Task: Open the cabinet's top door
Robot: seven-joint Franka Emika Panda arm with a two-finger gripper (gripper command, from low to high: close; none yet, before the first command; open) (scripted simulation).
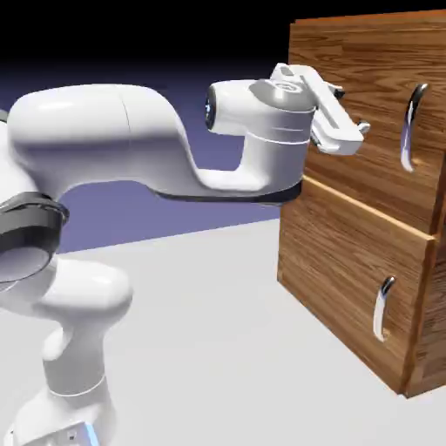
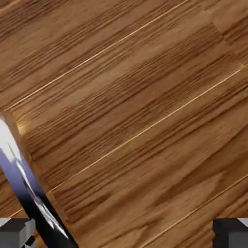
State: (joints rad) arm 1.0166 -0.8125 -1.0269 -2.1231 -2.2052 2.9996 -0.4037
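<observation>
one long handle [image 1: 409,128] runs upright on the top door [image 1: 375,122].

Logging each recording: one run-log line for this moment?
gripper: open, at top door | long silver handle: not grasped, beside left fingertip | door: closed

We are looking at a rendered test scene, not a lived-in room. A plain pale floor [image 1: 200,296] runs flat and bare under a flat blue-violet backdrop [image 1: 131,52], with no walls or fittings of any home or shop. The cabinet [image 1: 366,200] is a boxy block of repeating brown wood grain with smooth silver handles. The hand view is filled by that same wood, so it perhaps adds little about the setting.
</observation>
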